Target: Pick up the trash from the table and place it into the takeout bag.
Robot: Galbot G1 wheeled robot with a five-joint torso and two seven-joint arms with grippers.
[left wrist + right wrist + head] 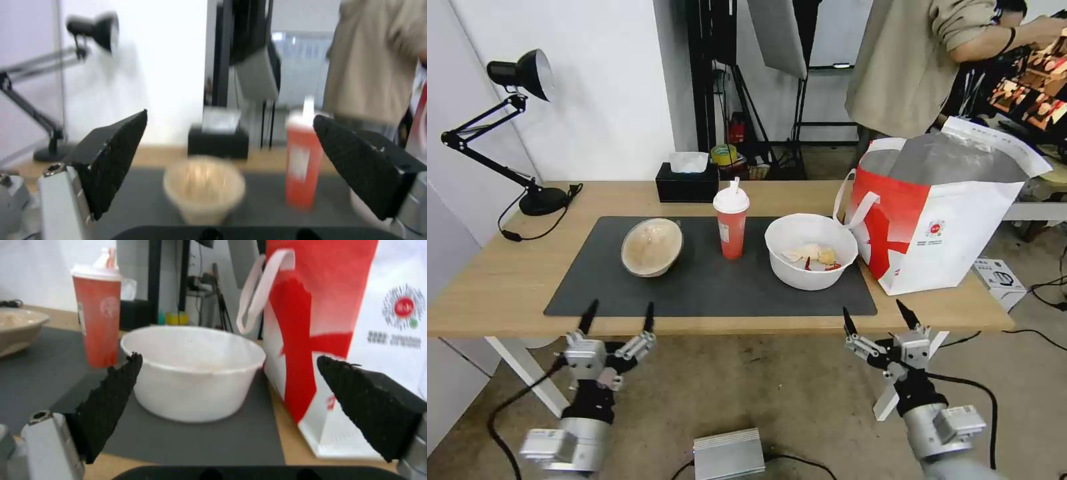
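wood table, grey mat, desk lamp

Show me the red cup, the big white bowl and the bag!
red cup [732, 233], head view, on its red side.
white bowl [810, 275], head view, on its front wall.
takeout bag [960, 220], head view, on its white front panel.

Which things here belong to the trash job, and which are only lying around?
Job:
- white bowl with scraps
- red cup
- beige bowl
- takeout bag
- table
- left hand and right hand, both open, before the table edge

Lying about:
- black tissue box
- desk lamp
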